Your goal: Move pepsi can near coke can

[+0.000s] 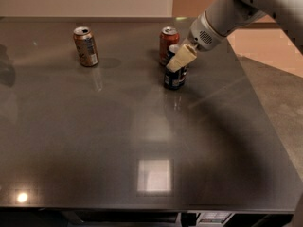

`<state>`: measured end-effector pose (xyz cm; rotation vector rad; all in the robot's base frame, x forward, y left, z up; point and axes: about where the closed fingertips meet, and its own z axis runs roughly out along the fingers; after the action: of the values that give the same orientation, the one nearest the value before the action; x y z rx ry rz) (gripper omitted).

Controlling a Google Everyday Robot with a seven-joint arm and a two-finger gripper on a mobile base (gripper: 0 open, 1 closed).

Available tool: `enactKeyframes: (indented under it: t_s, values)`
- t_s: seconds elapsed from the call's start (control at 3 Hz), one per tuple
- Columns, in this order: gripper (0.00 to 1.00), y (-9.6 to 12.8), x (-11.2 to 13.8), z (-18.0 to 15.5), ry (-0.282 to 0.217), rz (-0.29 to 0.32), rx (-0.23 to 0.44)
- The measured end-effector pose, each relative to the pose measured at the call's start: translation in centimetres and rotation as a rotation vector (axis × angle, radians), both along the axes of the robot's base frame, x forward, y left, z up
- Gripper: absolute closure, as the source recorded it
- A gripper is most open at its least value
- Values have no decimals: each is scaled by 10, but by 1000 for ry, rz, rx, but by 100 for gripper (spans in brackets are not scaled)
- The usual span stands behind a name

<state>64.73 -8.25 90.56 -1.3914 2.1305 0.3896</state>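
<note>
The dark blue pepsi can (174, 78) stands upright on the grey table (94, 141), right of the middle. My gripper (180, 59) reaches in from the upper right, its cream fingers around the can's top, shut on it. The red coke can (167, 42) stands upright just behind and slightly left of the pepsi can, very close to it. The pepsi can's top is partly hidden by the fingers.
A tan-brown can (85, 46) with a white label stands upright at the back left. The table's right edge runs beside a grey floor (279, 93). A bright light patch reflects at the table's front middle.
</note>
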Motion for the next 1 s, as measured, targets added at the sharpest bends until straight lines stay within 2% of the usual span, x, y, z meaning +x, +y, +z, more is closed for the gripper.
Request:
enactKeyframes:
  t_s: [0.33, 0.67, 1.0]
  values:
    - [82, -12, 23, -1, -16, -44, -5]
    - [59, -21, 37, 0, -23, -76, -1]
    - [36, -19, 37, -1, -21, -72, -1]
